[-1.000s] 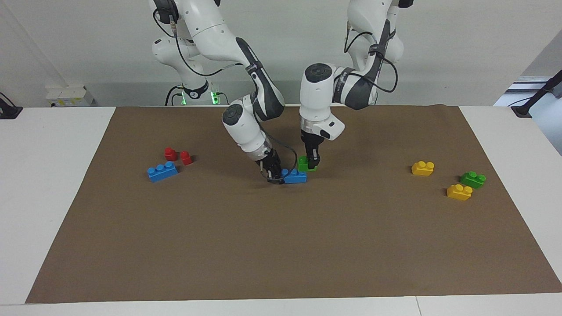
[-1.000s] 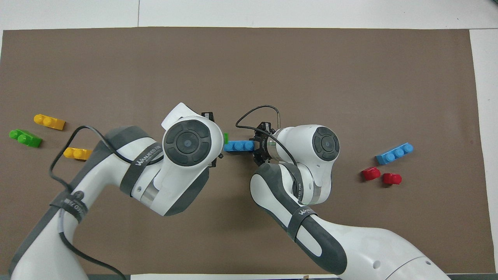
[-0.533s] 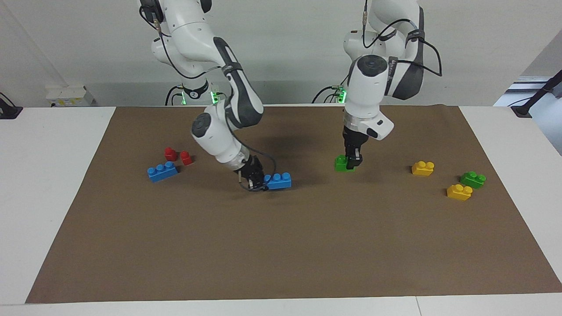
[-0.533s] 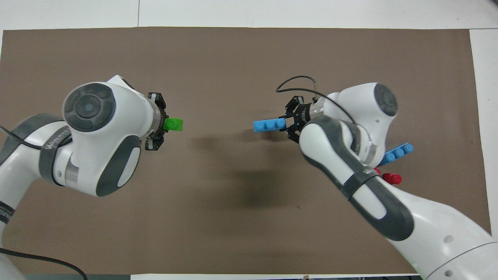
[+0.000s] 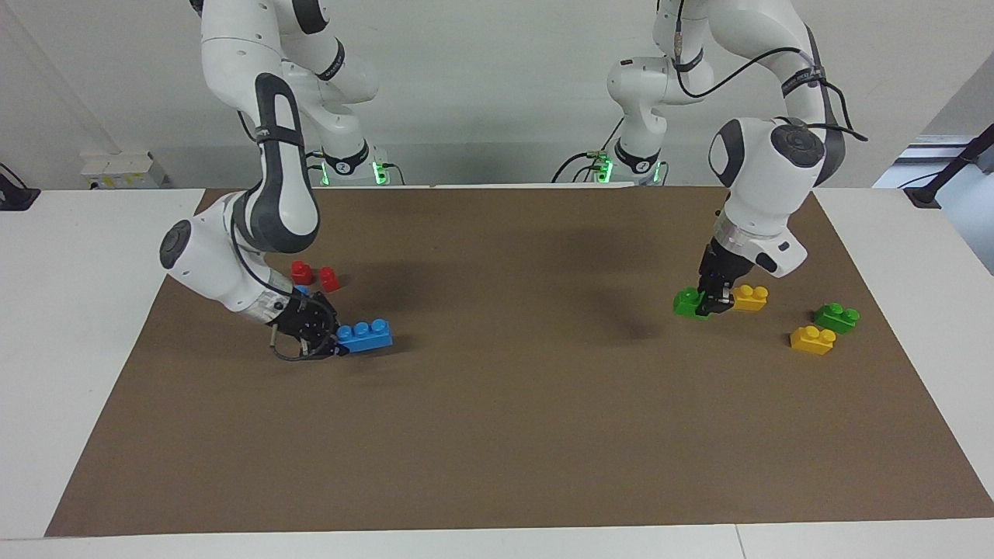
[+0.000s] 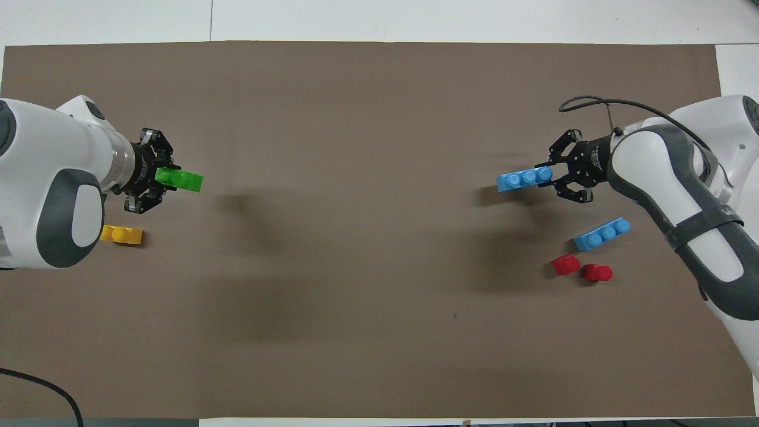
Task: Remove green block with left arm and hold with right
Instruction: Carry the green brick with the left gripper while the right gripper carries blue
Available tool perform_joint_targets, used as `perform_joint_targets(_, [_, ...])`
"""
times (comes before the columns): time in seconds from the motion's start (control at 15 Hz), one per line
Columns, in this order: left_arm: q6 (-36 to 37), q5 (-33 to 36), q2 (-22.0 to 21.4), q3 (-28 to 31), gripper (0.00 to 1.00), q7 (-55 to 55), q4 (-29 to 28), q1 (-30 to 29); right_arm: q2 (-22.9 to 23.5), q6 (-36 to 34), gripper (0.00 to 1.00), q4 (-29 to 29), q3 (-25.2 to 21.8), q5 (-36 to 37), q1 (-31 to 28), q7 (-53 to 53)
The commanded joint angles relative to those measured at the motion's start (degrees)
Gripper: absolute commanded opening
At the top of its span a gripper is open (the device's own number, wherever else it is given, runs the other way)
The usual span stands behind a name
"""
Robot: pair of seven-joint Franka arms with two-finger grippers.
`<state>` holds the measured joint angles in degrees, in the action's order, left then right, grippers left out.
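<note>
My left gripper (image 5: pixel 713 301) is shut on a bright green two-stud block (image 5: pixel 688 301) and holds it well above the brown mat, beside a yellow brick (image 5: pixel 749 297). In the overhead view the left gripper (image 6: pixel 160 178) holds the green block (image 6: pixel 181 179) sticking out sideways. My right gripper (image 5: pixel 322 338) is shut on one end of a blue three-stud brick (image 5: pixel 365 335), low over the mat toward the right arm's end. The overhead view shows the right gripper (image 6: pixel 562 175) and the blue brick (image 6: pixel 525 178) too. The two bricks are far apart.
A second green brick (image 5: pixel 836 317) and another yellow brick (image 5: pixel 812 339) lie at the left arm's end. Two red blocks (image 5: pixel 314 276) and a second blue brick (image 6: pixel 602 233) lie at the right arm's end. The brown mat (image 5: pixel 497 427) covers the table.
The green block has come off the blue brick. My left gripper carried it toward the left arm's end; my right gripper carried the blue brick toward the right arm's end.
</note>
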<state>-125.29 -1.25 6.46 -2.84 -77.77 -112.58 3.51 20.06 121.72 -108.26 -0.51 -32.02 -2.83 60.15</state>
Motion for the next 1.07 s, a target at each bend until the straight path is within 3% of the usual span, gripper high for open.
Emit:
perform_joint_targets(0.0, [-4.9,-1.0,3.1,-0.5,0.00,7.1,-0.4,-3.9,1.6,-0.3,0.00,-0.4,0.6,0.6,-3.5,-4.6])
perform_joint_targets(0.4, [-12.4,-0.3,9.7,-0.4,0.00,14.6,0.4,-6.9,1.8,0.0,0.00,-1.5,0.6,0.5,-5.0,-6.4])
perform_joint_targets(0.47, [-13.4,-0.3,10.4,-0.3,0.00,15.4,0.6,-7.0,1.8,-0.1,0.08,-1.6,0.6,0.5,-5.2,-6.3])
perform_joint_targets(0.6, [-15.0,-0.2,12.2,-0.3,0.00,17.0,1.0,-8.1,1.7,-0.1,0.55,-1.6,0.5,0.6,-5.2,-6.4])
perform_joint_targets(0.67, [-15.8,-0.2,12.6,-0.3,0.00,17.6,1.1,-8.4,1.7,0.0,0.72,-1.6,0.6,0.5,-5.1,-6.3])
perform_joint_targets(0.8, [-16.4,-0.1,14.0,-0.2,0.00,18.5,2.0,-8.5,1.7,0.0,0.87,-1.5,0.5,0.5,-5.5,-6.4])
perform_joint_targets(1.0, [-18.7,1.1,15.8,-0.2,0.00,18.5,2.2,-8.6,1.3,-0.4,0.96,-1.0,0.5,0.6,-6.0,-6.3])
